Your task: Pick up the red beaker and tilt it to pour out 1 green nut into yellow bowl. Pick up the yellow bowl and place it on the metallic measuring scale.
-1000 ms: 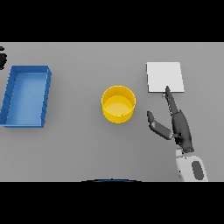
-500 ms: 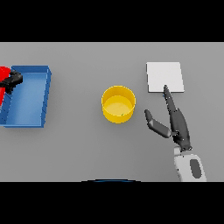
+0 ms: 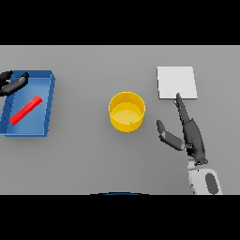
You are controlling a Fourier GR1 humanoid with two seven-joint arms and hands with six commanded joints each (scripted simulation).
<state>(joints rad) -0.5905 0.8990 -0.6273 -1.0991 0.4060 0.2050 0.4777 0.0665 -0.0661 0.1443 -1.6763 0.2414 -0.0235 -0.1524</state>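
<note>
The right hand (image 3: 190,133) lay open at lower right, fingers straight and holding nothing, with the yellow bowl (image 3: 127,111) just left of it at centre and the metallic scale (image 3: 176,82) above.

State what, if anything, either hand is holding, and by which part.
Nothing is held. The red beaker lies loose in the blue tray; the left hand is at the tray's far corner, the right hand open beside the yellow bowl.
</note>
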